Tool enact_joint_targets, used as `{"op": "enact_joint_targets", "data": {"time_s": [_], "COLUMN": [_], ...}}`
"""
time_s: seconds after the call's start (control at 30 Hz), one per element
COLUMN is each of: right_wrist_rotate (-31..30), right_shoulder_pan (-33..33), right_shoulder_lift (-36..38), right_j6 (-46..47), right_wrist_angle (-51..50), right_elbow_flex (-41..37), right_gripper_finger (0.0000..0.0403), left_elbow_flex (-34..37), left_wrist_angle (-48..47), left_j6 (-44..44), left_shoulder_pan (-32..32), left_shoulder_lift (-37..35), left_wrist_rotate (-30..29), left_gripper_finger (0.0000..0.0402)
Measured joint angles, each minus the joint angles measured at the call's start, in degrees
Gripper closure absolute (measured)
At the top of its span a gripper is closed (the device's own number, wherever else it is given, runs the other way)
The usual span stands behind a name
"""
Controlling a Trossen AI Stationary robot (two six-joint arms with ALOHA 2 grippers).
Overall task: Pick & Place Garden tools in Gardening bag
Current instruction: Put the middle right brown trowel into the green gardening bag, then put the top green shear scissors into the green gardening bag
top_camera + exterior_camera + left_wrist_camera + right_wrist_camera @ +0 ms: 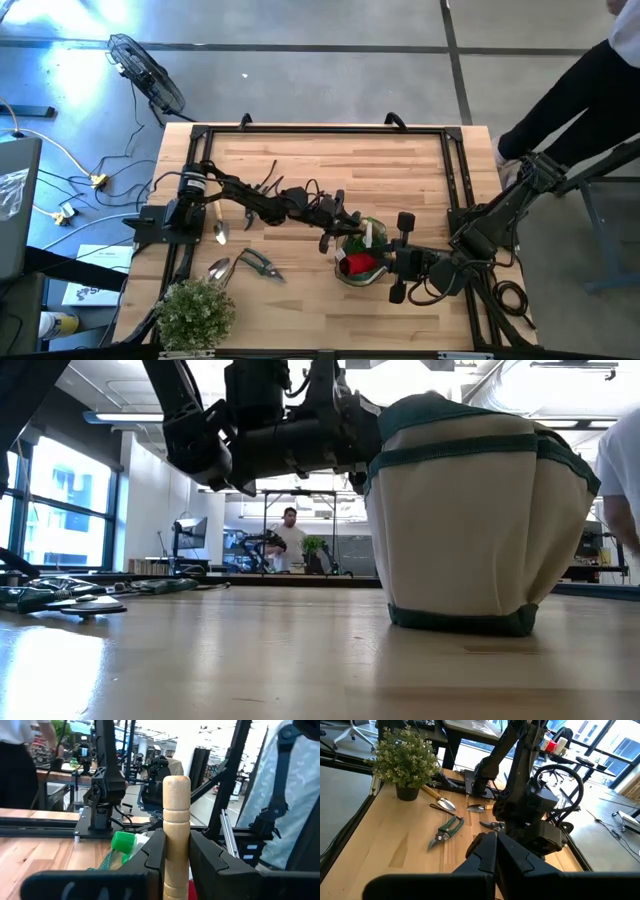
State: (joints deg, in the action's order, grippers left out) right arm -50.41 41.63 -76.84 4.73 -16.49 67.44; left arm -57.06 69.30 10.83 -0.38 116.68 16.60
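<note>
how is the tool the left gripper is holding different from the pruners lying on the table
The wooden-handled tool is clamped between the left gripper's fingers, held over the gardening bag; the pruners lie loose on the table, touched by neither gripper. The held tool's handle is pale turned wood, while the pruners' handles look dark green. Its working end is hidden, whereas the pruners' blades show in full. Both are small garden hand tools.
</note>
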Motion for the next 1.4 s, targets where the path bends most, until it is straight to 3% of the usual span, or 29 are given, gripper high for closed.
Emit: {"op": "enact_joint_targets", "data": {"time_s": [0.3,0.73,0.93,1.03,1.13,1.23,1.4], "right_wrist_rotate": [1.33,1.34,1.67,2.86,2.88,2.88,2.70], "right_shoulder_pan": [0.00,0.00,0.00,0.00,0.02,0.02,-0.07], "right_shoulder_lift": [0.00,0.00,0.00,0.00,0.00,0.00,0.00], "right_j6": [0.13,0.18,1.28,1.70,2.85,3.05,4.39], "right_wrist_angle": [0.00,0.00,-0.21,-0.61,-1.31,-1.91,-4.13], "right_elbow_flex": [0.00,0.00,0.00,0.00,0.00,0.00,0.00], "right_gripper_finger": [0.0400,0.0400,0.0400,0.0400,0.0400,0.0400,0.0400], "left_elbow_flex": [0.00,0.00,0.01,0.02,0.00,0.02,-0.02], "left_wrist_angle": [0.12,0.38,2.17,0.70,-6.30,-22.02,-53.55], "left_j6": [-1.44,-1.60,-2.10,-3.40,-3.02,-3.18,-12.28], "left_shoulder_pan": [-0.02,0.43,2.02,3.85,6.04,8.33,11.59], "left_shoulder_lift": [-0.02,-0.24,-3.90,-7.37,-11.86,-18.06,-29.48], "left_wrist_rotate": [1.11,1.48,7.61,14.20,18.94,19.57,17.02], "left_gripper_finger": [0.0263,0.0256,0.0255,0.0255,0.0255,0.0255,0.0255]}}
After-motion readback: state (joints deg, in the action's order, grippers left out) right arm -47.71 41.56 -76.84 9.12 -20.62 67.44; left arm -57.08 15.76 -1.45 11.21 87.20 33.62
